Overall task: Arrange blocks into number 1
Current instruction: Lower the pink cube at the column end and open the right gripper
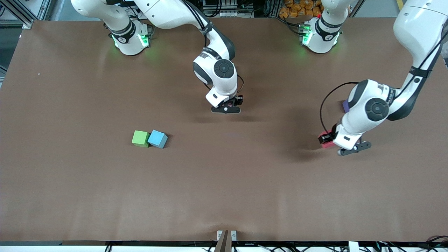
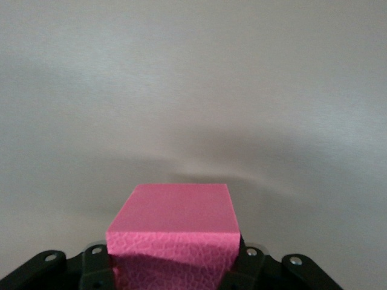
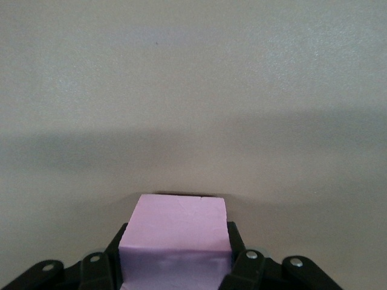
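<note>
My left gripper [image 1: 338,148] is shut on a hot pink block [image 2: 172,232], low over the table toward the left arm's end; the block's edge [image 1: 327,144] shows under the hand in the front view. My right gripper [image 1: 226,110] hangs low over the table's middle. It is shut on a pale pink block [image 3: 175,238], which the hand hides in the front view. A green block [image 1: 140,138] and a blue block [image 1: 158,139] lie touching each other on the table, toward the right arm's end.
A purple block [image 1: 345,105] lies on the table, mostly hidden by the left arm's wrist. The brown table [image 1: 224,182] is bare between the two grippers and the front edge.
</note>
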